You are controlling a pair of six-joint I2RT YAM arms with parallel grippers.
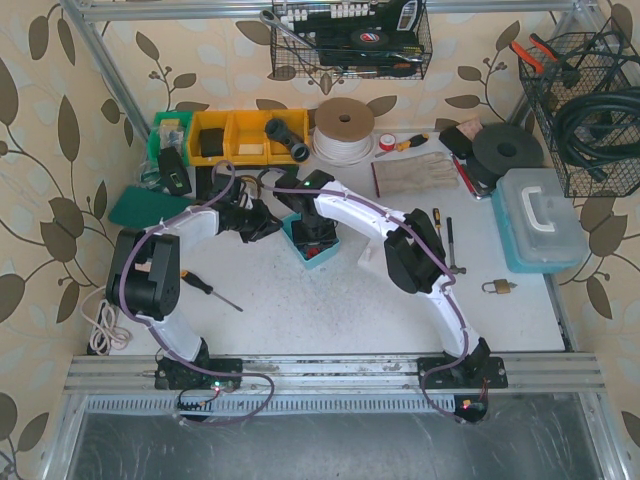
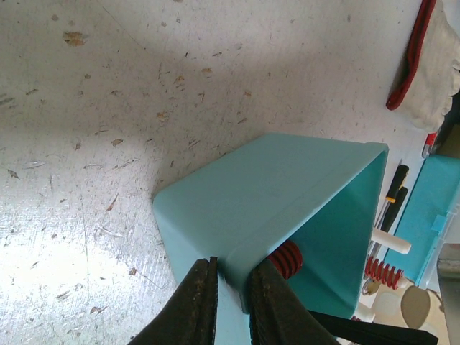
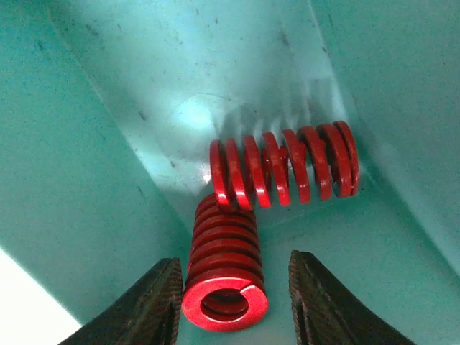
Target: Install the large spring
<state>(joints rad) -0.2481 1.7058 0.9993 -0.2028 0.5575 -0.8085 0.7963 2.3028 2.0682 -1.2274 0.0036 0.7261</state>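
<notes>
**Wrist and top views.** The left gripper point(image 2: 231, 286) pinches the near wall of a teal plastic bin point(image 2: 273, 187). 1 dark finger point(image 2: 198, 305) is outside the wall and 1 inside, and the jaws are drawn narrow on the rim. The bin stands on a scuffed white tabletop point(image 2: 108, 108). 2 springs lie on the bin floor, touching.

- **Nearer red coil spring** point(image 3: 223, 248): its open end points toward the right wrist camera.
- **Farther red coil spring** point(image 3: 284, 171): it lies crosswise beyond the first, close to the bin wall.

The right gripper point(image 3: 236, 284) reaches into the bin with its jaws apart, straddling the open end of the nearer spring. 1 finger point(image 3: 158, 302) is just beside the coils and the other stands clear, so nothing is clamped. Which of the 2 springs is larger cannot be told.
</notes>
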